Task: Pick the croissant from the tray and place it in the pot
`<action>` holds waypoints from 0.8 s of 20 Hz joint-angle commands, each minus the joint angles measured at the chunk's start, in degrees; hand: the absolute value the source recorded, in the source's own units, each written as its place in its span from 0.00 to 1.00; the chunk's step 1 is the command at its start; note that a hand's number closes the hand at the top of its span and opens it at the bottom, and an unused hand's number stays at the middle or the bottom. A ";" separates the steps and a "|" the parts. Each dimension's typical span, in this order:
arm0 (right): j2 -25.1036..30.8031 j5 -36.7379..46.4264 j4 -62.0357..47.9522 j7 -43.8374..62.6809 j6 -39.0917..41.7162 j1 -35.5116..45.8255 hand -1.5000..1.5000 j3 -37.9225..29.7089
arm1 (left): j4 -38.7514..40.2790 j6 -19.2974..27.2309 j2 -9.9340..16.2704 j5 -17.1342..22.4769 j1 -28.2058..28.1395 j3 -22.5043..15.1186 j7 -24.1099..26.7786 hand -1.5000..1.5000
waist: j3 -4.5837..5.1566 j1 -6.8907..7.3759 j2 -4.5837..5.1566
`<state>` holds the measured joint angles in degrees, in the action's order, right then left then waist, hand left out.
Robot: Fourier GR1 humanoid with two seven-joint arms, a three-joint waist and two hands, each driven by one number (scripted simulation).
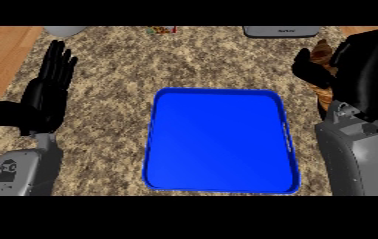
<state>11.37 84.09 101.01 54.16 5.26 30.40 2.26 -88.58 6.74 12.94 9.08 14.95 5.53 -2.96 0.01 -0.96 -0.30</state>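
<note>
Croissant (322, 53): brown, at right edge of frame, upper right. Held in the right hand (314, 72), whose black fingers (304, 65) curl around it. Most of it is hidden by the hand and forearm; two brown patches show, one above the fingers, one below near the wrist. Those patches line up roughly top-to-bottom in the frame, so the long axis looks near vertical here; which end points where cannot be told.

Tray (221, 139): blue, rectangular, raised rim, centre of frame slightly low. Nothing lies in it. The croissant is off the tray, beyond its upper right corner, not touching the rim.

Left hand (49, 90): at left of frame, open, fingers straight and close together, pointing toward the top of the frame, holding nothing. Well apart from the tray.

Table (111, 83): speckled stone top, wooden strip at the upper left and upper right corners.

Top edge: a grey rounded object (65, 30) upper left, a grey object (280, 31) upper right, a small colourful item (161, 30) between them. All cut off by the frame; contents cannot be told.
</note>
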 commanded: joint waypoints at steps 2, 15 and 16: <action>6.46 -5.99 4.23 -5.15 -0.05 -8.75 1.00 -9.10 | -3.53 -0.73 -0.54 0.41 -3.24 -0.17 0.22 0.50 | -0.04 0.62 0.15; 15.88 -23.66 -8.91 -27.98 -12.55 -17.04 1.00 -27.33 | 1.61 1.57 -3.41 -2.81 1.26 -1.06 0.71 0.50 | -0.02 0.90 0.34; 17.59 -26.26 -13.49 -31.40 -13.78 -16.76 1.00 -29.59 | 0.98 -0.13 -2.32 -2.67 -0.35 -0.90 2.22 0.50 | -0.04 1.02 0.37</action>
<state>25.71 61.65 95.59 29.23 -5.66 13.17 -23.41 -88.23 6.88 11.11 7.37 15.21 5.04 -2.44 -0.03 -0.20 0.01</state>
